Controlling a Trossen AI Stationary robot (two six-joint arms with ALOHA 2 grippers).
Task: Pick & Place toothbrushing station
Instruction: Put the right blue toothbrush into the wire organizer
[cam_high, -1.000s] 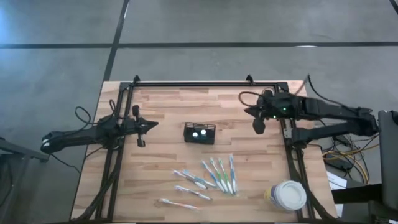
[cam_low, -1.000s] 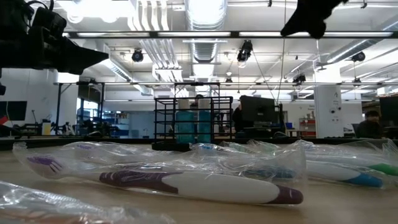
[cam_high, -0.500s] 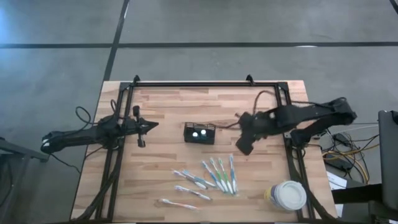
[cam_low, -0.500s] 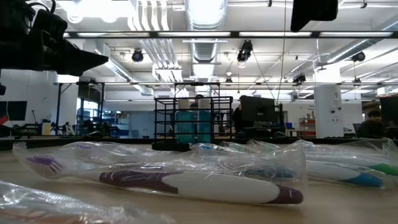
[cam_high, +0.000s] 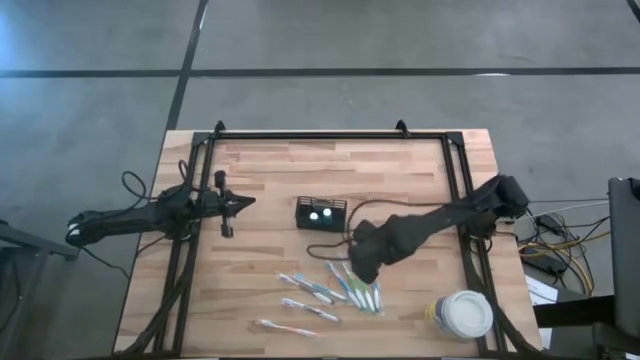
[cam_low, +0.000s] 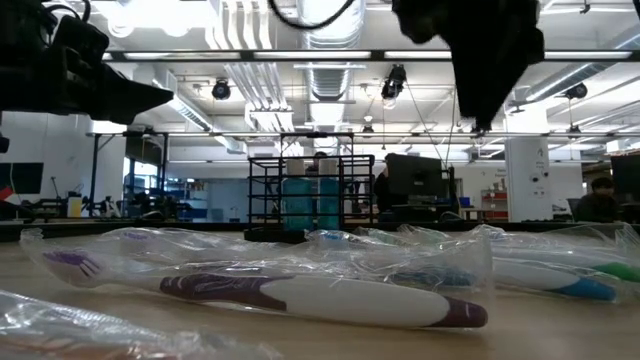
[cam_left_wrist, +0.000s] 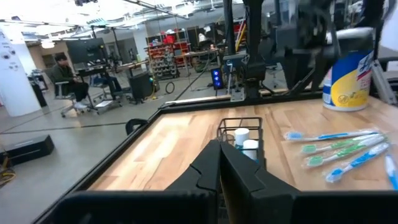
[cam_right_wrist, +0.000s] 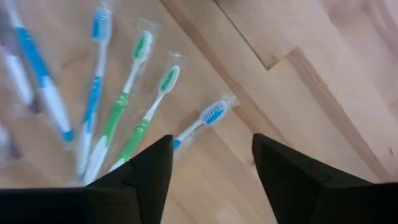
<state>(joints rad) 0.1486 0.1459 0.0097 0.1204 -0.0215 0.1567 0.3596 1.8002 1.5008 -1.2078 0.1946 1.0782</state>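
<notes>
Our right gripper (cam_high: 366, 262) has swung from the table's right side to hover over the wrapped toothbrushes (cam_high: 352, 281), fingers spread and empty — a pick looks next. The caddy (cam_high: 321, 214) sits just beyond them; our left gripper (cam_high: 240, 203) waits clenched beside it.

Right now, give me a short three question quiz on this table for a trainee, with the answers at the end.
1. True or false: the right claw hangs over the wrapped toothbrushes with its jaws open.
2. Which stands nearest the table's right front corner? A) black caddy B) round white tub C) left claw
3. Fill in: the left claw is ____ and holds nothing.

Key: 1 true; 2 B; 3 shut.
</notes>
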